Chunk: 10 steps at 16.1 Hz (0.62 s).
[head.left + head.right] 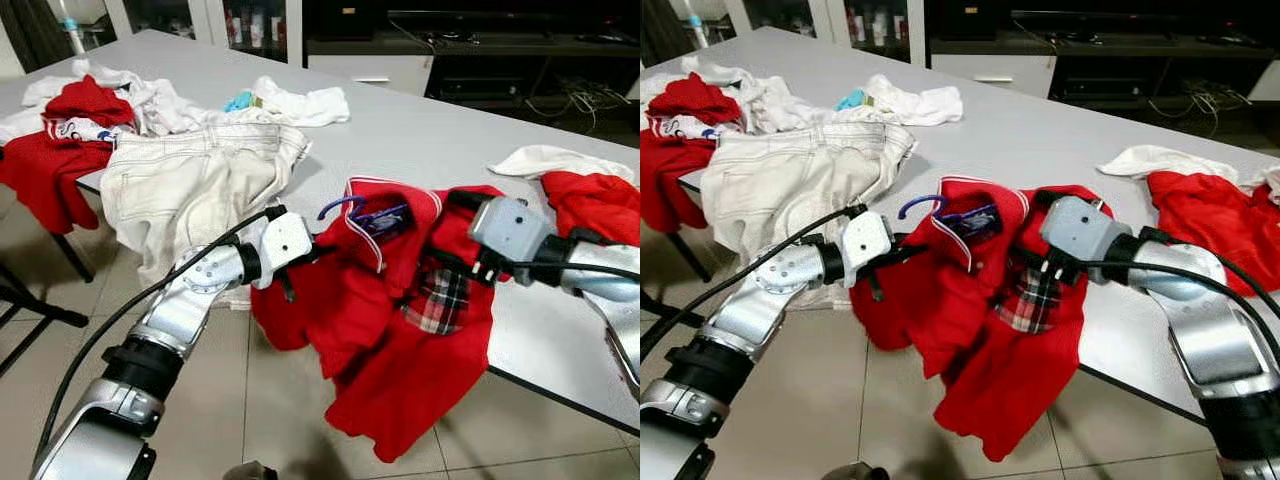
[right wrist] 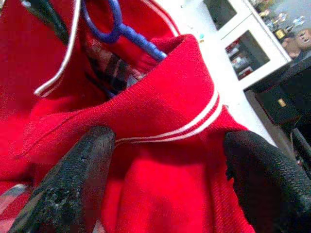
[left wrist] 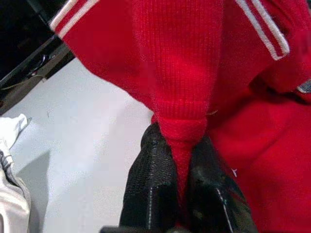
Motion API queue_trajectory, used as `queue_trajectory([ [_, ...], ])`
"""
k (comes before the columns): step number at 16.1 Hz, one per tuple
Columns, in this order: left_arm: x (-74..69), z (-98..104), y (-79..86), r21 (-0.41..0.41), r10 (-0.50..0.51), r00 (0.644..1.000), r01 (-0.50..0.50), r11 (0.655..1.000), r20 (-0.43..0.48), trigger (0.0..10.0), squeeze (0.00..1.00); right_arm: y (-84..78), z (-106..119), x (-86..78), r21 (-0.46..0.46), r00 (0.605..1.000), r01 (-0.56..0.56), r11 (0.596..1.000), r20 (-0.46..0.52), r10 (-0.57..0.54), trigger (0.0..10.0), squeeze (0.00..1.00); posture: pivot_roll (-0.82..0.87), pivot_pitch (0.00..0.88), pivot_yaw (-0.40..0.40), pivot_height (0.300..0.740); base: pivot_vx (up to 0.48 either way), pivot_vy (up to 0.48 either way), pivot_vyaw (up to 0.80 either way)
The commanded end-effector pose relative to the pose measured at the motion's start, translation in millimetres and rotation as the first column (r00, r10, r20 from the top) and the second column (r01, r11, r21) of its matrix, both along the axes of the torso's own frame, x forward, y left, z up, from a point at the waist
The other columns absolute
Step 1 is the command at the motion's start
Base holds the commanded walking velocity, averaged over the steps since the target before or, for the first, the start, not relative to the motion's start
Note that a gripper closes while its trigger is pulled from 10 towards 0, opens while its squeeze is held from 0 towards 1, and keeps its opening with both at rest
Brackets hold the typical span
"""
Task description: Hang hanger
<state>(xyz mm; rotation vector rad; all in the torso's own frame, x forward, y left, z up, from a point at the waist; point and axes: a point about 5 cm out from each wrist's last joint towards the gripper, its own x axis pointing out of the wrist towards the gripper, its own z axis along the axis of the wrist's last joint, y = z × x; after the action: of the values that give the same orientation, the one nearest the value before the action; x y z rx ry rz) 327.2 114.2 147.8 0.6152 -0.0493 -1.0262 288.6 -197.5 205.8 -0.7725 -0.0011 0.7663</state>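
Nearest to me, my left gripper (image 3: 181,160) pinches a fold of the red sweater (image 1: 400,330), its black fingers (image 3: 150,194) pressed together on the knit. That sweater hangs off the near edge of the grey table (image 1: 430,130), draped down toward the tiled floor (image 1: 240,400). My right gripper (image 2: 170,179) sits at about three o'clock from the collar, its fingers spread wide against the red cloth and closing on nothing. A blue hanger (image 1: 352,210) sits inside the collar, its hook poking out at the neck, with a plaid lining (image 1: 435,300) showing below. At about ten o'clock lies a pale pair of trousers (image 1: 190,175), and farther off a heap of white and red clothes (image 1: 90,105). Another red garment (image 1: 590,205) lies at two o'clock.
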Motion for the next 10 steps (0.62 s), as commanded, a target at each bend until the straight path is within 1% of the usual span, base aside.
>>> queue_trajectory([
  [1, -2.3, 2.2, -3.8, 0.012, -0.035, 0.999, 0.034, 0.999, 0.019, 10.0, 0.00, -2.8, 9.7, 3.3, -0.007, 0.998, 0.013, 1.000, 0.054, -0.012, 10.0, 0.15, -0.05, 0.000, 0.002, 0.740, 0.000, 0.000, 0.00],
  [4, -2.3, 0.7, -2.9, 0.024, -0.038, 0.999, 0.038, 0.999, 0.012, 10.0, 0.00, -9.1, 11.7, 2.9, -0.055, 0.998, 0.006, 0.998, 0.062, -0.003, 10.0, 0.15, -0.05, 0.000, 0.005, 0.740, 0.000, 0.000, 0.00],
  [6, -1.0, 0.4, -2.2, 0.030, -0.033, 0.999, 0.033, 0.999, 0.014, 10.0, 0.00, -9.7, 15.5, 1.6, -0.058, 0.998, -0.003, 0.998, 0.060, 0.006, 10.0, 0.15, -0.06, 0.000, 0.007, 0.740, 0.000, 0.000, 0.00],
  [9, -0.8, 2.3, -6.3, 0.029, -0.052, 0.998, 0.051, 0.998, 0.028, 10.0, 0.00, -9.8, 0.6, -1.8, -0.106, 0.999, -0.045, 0.993, -0.014, 0.044, 10.0, 0.15, -0.06, 0.000, 0.008, 0.740, 0.000, 0.000, 0.00],
  [10, -0.8, 3.3, -7.3, 0.031, -0.058, 0.998, 0.057, 0.998, 0.038, 10.0, 0.00, -8.2, -2.3, -0.1, -0.088, 0.998, -0.049, 0.995, -0.039, 0.045, 10.0, 0.16, -0.07, 0.000, 0.008, 0.740, 0.000, 0.000, 0.00],
])
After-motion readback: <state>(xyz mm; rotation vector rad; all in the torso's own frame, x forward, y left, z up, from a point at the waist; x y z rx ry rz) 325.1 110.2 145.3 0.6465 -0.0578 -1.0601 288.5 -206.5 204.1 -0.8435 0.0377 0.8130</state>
